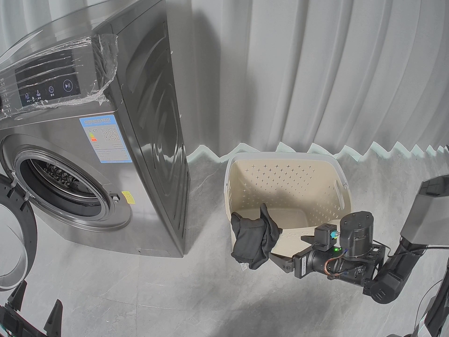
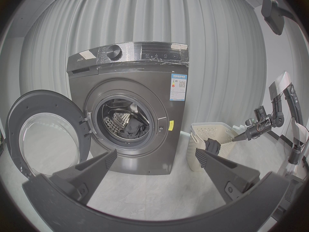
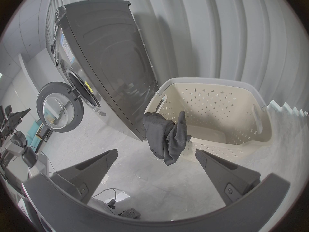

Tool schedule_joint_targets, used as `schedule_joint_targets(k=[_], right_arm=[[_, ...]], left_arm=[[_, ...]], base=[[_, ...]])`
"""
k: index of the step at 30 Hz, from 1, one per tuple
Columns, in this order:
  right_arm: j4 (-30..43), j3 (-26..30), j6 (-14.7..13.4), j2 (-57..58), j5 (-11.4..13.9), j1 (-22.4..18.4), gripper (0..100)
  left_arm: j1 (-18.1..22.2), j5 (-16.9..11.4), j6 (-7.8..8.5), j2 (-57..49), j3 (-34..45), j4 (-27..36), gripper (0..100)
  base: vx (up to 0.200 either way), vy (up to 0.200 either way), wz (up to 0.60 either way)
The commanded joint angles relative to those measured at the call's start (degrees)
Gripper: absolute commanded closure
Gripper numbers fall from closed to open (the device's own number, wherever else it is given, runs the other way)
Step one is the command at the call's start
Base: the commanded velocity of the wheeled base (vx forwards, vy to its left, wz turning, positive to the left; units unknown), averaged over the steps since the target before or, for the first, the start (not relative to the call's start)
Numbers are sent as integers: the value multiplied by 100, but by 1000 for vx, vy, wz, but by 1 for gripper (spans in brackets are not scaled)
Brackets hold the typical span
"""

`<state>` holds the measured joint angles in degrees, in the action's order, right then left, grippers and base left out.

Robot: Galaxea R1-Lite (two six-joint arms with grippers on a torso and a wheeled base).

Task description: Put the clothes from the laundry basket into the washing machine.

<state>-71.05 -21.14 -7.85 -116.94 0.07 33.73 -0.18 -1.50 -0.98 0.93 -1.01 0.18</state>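
Head view, target: dark garment (image 1: 255,239) draped over laundry basket (image 1: 280,156) rim, just ahead of right tool (image 3: 155,152).
Right tool: released, spread wide.
Left tool (image 2: 155,152): released, facing washing machine (image 2: 128,84), whose door (image 2: 48,132) is open.
Technique: advance, clench on the bunched fold, lift clear of the rim.
Surroundings: pale stone floor (image 1: 187,296), white curtain (image 1: 304,71).

dark garment (image 1: 254,239) draped over near rim of cream laundry basket (image 1: 285,156), beside grey washing machine (image 1: 149,118); door (image 2: 45,102) open, dark clothes (image 2: 135,129) inside.
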Motion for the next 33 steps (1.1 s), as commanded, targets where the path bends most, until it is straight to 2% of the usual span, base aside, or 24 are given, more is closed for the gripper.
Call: schedule_joint_targets(k=[1, 9, 21, 24, 33], right_arm=[[-41, -268, 38, -610, 1, -7, 0], [-181, -813, 64, -1182, 19, -60, 0], [-366, -1683, 346, -1946, 116, -253, 0], [-375, -1903, 346, -2087, 125, -271, 0], [-471, -2254, 390, -2350, 195, -306, 0]], left_arm=[[1, 1, -8, -84, 84, -1, 0], [1, 9, -17, -84, 84, -1, 0], [1, 18, -26, -84, 84, -1, 0], [1, 18, -26, -84, 84, -1, 0], [1, 18, -26, -84, 84, -1, 0]], base=[[0, 0, 0], [0, 0, 0], [0, 0, 0], [0, 0, 0], [0, 0, 0]])
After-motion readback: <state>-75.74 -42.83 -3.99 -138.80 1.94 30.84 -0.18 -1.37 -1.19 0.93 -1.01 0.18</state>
